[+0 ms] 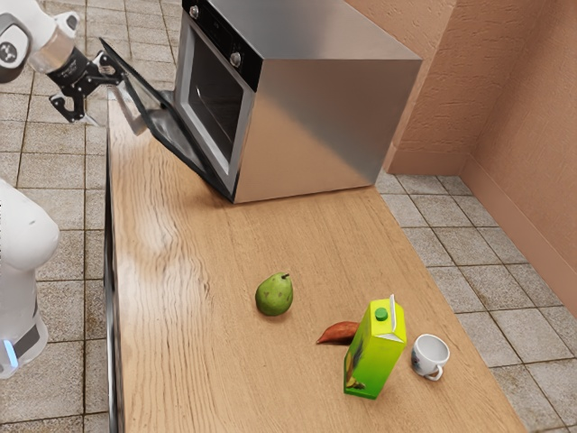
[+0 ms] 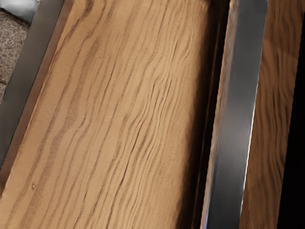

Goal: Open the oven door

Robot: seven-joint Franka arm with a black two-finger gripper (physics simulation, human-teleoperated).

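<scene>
In the exterior view my gripper is at the upper left, on the outer side of the oven door, its two fingers spread apart. The door hangs tilted outward from the oven, partly open, with a gap to the oven front. A silver handle runs along the door's outer face, close beside the fingers; contact cannot be made out. In the wrist view a long metal bar, seemingly the handle, crosses beside the wooden counter.
The wooden counter extends under the oven. Farther along it are a green pear-like fruit, a reddish-brown item, a green-yellow carton and a white cup. A textured wall stands behind the oven.
</scene>
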